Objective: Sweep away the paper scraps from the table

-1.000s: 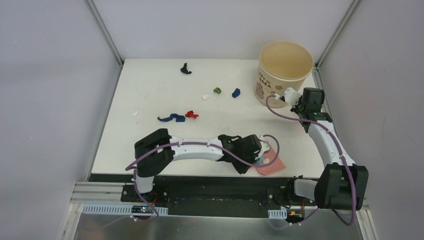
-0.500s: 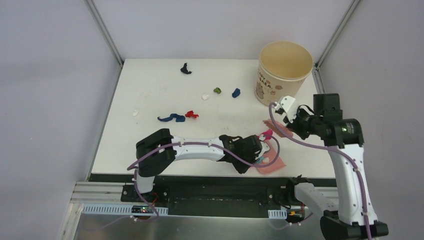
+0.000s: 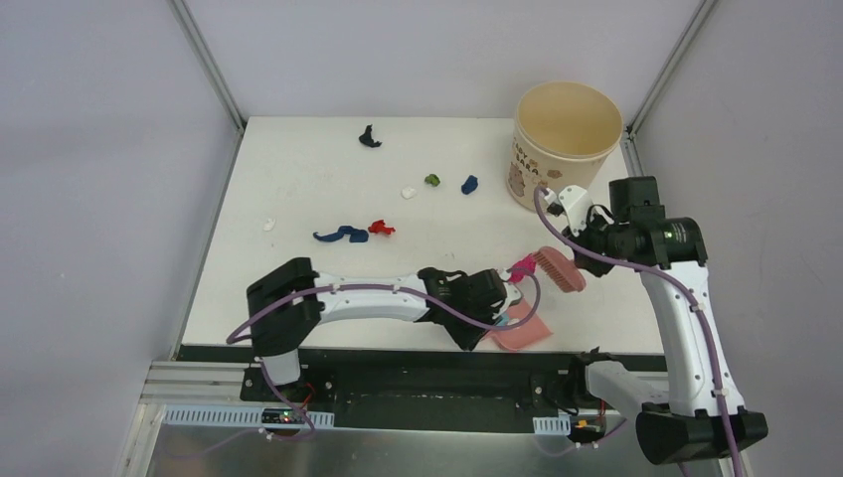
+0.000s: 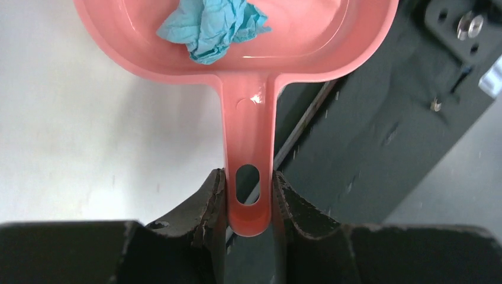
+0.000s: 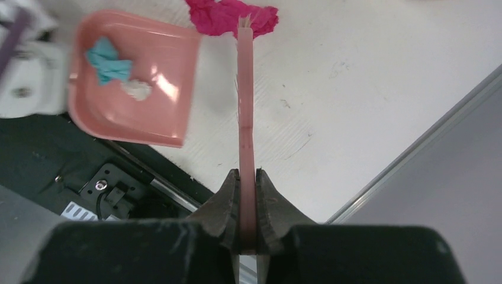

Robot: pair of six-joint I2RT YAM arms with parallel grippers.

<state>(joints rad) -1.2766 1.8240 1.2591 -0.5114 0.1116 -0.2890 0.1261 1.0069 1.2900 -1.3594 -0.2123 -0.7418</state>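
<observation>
Left fingers [image 4: 208, 204] clamp dustpan [image 4: 247, 127], two scraps [image 5: 108, 59] inside

The left arm [image 3: 378, 298] lies stretched along the near edge of the table [image 3: 298, 169]. The pink dustpan [image 3: 519, 333] at its end closes the near middle, and the pink brush [image 3: 557, 268] is just beyond it to the right, so there is only a narrow gap between them. The beige bucket [image 3: 552, 179] stands tall in the far right corner and blocks that side. The far and left parts are open; only low paper scraps [image 3: 341, 235] lie there, some close together.
</observation>
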